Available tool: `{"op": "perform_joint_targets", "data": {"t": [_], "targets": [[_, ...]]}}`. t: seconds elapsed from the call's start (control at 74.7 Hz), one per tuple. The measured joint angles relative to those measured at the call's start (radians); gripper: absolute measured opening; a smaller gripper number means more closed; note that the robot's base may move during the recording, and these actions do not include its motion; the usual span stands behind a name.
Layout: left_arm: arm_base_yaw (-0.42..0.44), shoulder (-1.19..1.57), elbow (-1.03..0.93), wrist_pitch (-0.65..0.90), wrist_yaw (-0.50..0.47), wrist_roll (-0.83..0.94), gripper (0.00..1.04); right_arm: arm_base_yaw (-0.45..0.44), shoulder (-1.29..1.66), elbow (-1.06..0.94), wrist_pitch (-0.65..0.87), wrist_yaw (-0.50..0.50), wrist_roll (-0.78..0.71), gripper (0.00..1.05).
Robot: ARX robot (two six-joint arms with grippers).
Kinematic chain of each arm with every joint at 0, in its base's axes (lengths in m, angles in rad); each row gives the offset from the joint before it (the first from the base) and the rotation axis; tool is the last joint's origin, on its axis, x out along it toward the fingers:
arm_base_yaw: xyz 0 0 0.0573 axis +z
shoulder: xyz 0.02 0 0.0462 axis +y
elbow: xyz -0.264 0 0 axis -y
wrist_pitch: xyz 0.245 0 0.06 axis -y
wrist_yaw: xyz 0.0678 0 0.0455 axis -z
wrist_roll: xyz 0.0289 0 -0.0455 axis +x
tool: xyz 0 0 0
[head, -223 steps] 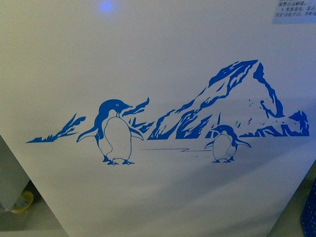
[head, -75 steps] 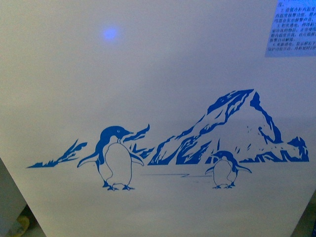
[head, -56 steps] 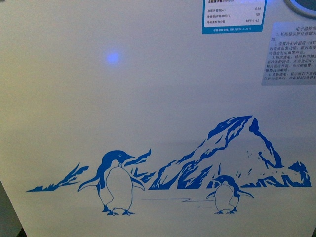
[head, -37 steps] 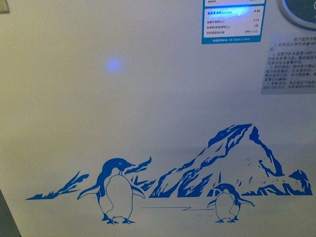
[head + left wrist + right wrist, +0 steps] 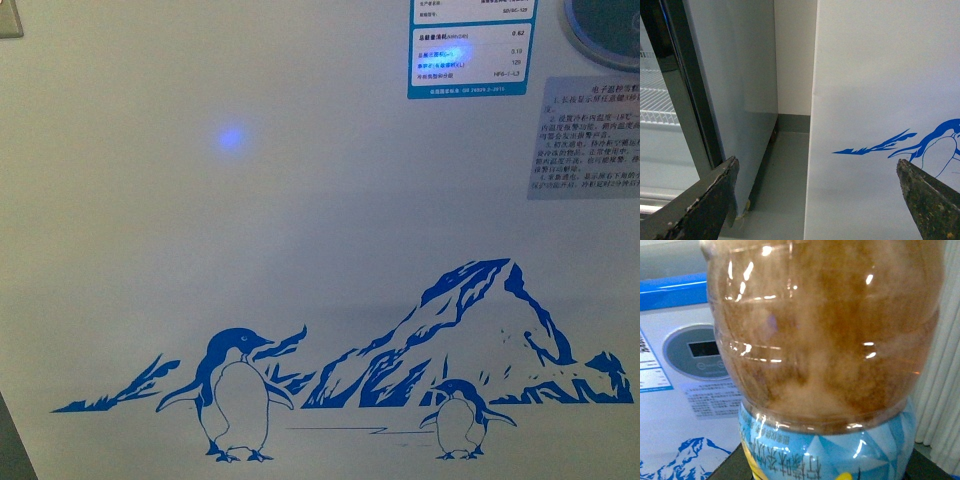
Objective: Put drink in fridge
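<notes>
The drink (image 5: 825,340), a clear bottle of amber-brown liquid with a blue and yellow label, fills the right wrist view. My right gripper (image 5: 825,467) is shut on it at the label, and only dark finger parts show at the picture's lower corners. Behind the bottle is the fridge (image 5: 670,410), white with a blue top rim and a round display panel (image 5: 695,352). The front view shows the fridge's white front wall (image 5: 300,250) close up, with its blue penguin-and-mountain drawing. My left gripper (image 5: 816,161) hangs open and empty, low in front of the fridge's left corner (image 5: 875,90).
Left of the fridge stands a taller grey cabinet (image 5: 735,75) with a dark-framed glass door and white wire shelves (image 5: 655,100). A narrow strip of grey floor (image 5: 785,175) runs between the two. Printed stickers (image 5: 470,50) sit high on the fridge front. A white ribbed curtain (image 5: 945,390) hangs to the right.
In the front view the penguin drawing has slid downward. The stickers and the edge of the round panel have come into view at the top.
</notes>
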Motion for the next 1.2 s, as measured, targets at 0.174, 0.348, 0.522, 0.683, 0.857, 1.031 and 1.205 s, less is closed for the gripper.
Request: {"op": "perform_joint_targets", "data": {"t": [0.174,0.348,0.522,0.683,0.857,1.031,1.205], "targets": [[0.0,0.0,0.0,0.0,0.0,0.0,0.97,0.094,-0.018,-0.024,-0.014,0.069,0.005,0.38],[0.0,0.0,0.0,0.0,0.0,0.0,0.97,0.167,-0.021,-0.029,-0.018,0.117,0.004,0.38],[0.0,0.0,0.0,0.0,0.0,0.0,0.97,0.222,-0.024,-0.031,-0.018,0.152,-0.001,0.38],[0.0,0.0,0.0,0.0,0.0,0.0,0.97,0.245,-0.027,-0.031,-0.018,0.158,-0.003,0.38],[0.0,0.0,0.0,0.0,0.0,0.0,0.97,0.247,-0.029,-0.031,-0.018,0.163,-0.004,0.38],[0.0,0.0,0.0,0.0,0.0,0.0,0.97,0.247,-0.035,-0.031,-0.018,0.163,-0.004,0.38],[0.0,0.0,0.0,0.0,0.0,0.0,0.97,0.247,-0.034,-0.037,-0.018,0.163,-0.004,0.38]]}}
